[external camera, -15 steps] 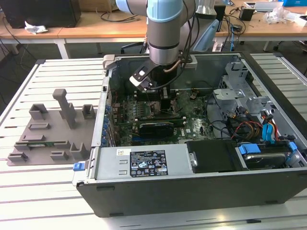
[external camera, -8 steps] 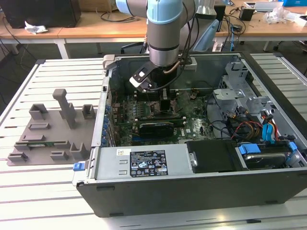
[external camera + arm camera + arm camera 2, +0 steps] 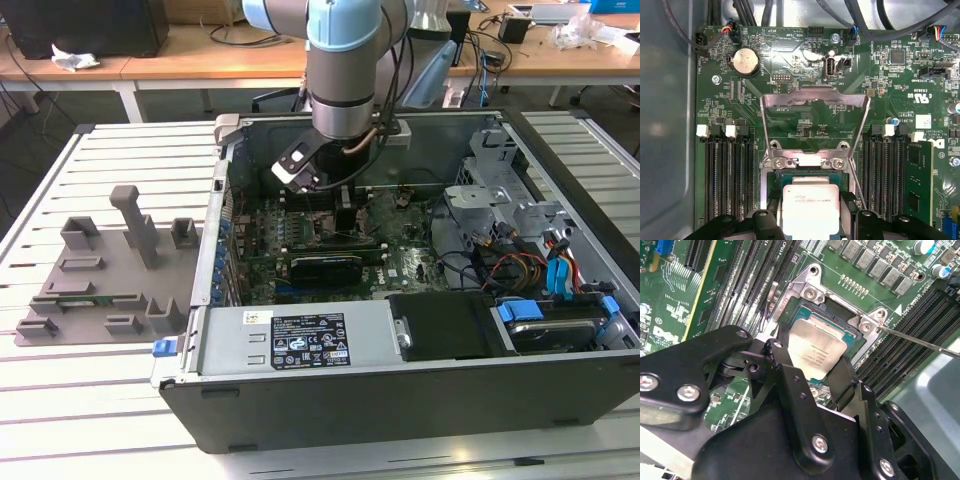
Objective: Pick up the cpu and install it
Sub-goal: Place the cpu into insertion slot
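Observation:
The cpu [image 3: 816, 352], a flat square chip with a shiny silver top, sits between the two black fingers [image 3: 781, 352] of my gripper [image 3: 815, 359], which is shut on its edges. It hangs just over the open motherboard socket [image 3: 809, 289]. The first wrist view has the cpu [image 3: 810, 205] in my gripper [image 3: 810, 216], close to the socket's metal frame [image 3: 805, 161]. The socket's load plate [image 3: 815, 97] is swung up and open. In the exterior view, my gripper [image 3: 345, 215] reaches down into the open computer case [image 3: 400, 390].
Memory slots [image 3: 725, 170] flank the socket on both sides, one holding a module [image 3: 914, 175]. A coin battery [image 3: 744, 61] and cables lie beyond the load plate. Grey fixture blocks [image 3: 110, 270] stand on the slatted table at the exterior view's left. The power supply [image 3: 300, 342] lines the case's near wall.

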### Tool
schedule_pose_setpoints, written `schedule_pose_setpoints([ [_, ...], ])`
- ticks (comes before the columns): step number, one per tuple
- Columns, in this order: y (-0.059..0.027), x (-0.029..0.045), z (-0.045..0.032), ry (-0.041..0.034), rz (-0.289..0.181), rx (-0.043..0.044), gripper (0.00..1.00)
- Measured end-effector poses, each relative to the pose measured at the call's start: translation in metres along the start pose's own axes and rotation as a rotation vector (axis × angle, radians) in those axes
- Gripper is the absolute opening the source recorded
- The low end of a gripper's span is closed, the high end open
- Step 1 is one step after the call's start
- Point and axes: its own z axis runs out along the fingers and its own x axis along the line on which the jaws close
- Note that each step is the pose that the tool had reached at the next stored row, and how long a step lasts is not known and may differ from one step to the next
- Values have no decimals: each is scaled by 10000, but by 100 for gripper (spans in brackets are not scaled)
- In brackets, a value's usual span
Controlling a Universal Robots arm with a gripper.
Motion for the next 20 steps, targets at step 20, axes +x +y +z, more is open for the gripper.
schedule_pose_setpoints([
  [20,15,2,22,5,267,-3,55],
])
